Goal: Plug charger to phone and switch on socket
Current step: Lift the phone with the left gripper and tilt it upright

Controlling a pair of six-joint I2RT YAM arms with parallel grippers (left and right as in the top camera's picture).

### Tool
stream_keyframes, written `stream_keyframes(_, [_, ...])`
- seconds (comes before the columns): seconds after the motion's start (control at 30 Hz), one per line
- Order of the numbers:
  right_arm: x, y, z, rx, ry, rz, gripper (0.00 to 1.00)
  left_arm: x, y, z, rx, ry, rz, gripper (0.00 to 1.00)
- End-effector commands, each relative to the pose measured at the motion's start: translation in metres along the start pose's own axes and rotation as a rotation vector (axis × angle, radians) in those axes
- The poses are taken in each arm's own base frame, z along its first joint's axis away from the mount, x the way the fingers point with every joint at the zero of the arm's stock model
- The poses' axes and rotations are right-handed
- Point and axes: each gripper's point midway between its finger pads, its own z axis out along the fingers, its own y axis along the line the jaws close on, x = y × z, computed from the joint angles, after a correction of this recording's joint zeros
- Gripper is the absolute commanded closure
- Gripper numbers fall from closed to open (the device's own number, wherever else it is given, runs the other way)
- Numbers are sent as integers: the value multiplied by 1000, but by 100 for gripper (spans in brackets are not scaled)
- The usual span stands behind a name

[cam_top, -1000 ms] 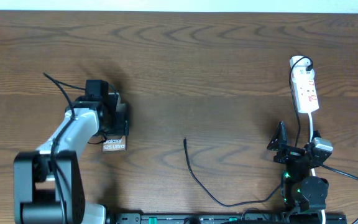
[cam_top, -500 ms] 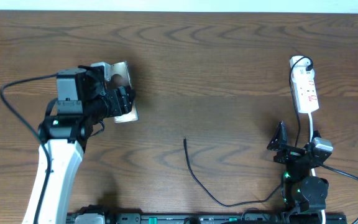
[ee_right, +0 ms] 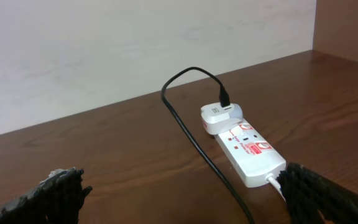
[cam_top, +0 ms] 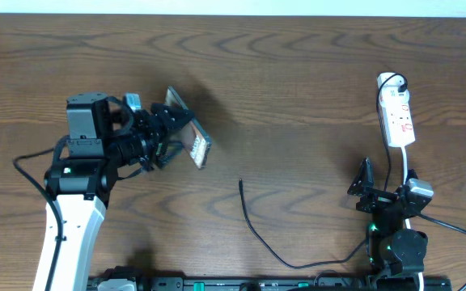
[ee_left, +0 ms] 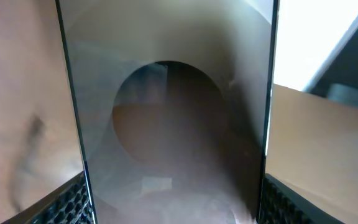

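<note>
My left gripper (cam_top: 167, 129) is shut on the phone (cam_top: 190, 136) and holds it tilted on edge above the table, left of centre. In the left wrist view the phone (ee_left: 173, 112) fills the frame between my fingers, its glossy face reflecting a dark round shape. The charger, a thin black cable (cam_top: 257, 234), lies on the table with its free tip (cam_top: 241, 183) right of the phone. The socket, a white power strip (cam_top: 396, 117), lies at the far right and shows in the right wrist view (ee_right: 247, 146) with a plug inserted. My right gripper (cam_top: 368, 187) is open, empty, near the front right.
The strip's white cord (cam_top: 409, 174) runs toward my right arm. The black cable (ee_right: 194, 134) passes left of the strip in the right wrist view. The table's far edge meets a pale wall (ee_right: 135, 50).
My left arm lifted the phone off the table, carried it right, and turned it onto its edge. The right arm, cable and power strip have not moved.
</note>
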Motion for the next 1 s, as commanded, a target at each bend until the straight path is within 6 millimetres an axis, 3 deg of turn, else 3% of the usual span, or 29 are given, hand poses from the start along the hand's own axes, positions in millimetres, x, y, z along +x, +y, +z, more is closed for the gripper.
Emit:
stream_keyframes(0.0, [0, -2, 0, 9, 0, -10, 1, 38, -26, -10, 83, 212, -231, 92])
stream_keyframes(0.17, [0, -2, 0, 9, 0, -10, 1, 42, -30, -11, 81, 243, -361, 93])
stream_keyframes(0.43, [0, -2, 0, 9, 0, -10, 1, 33, -53, -23, 165, 266, -402, 93])
stream_keyframes(0.97, [0, -2, 0, 9, 0, -10, 1, 26, -54, -28, 182, 251, -394, 93])
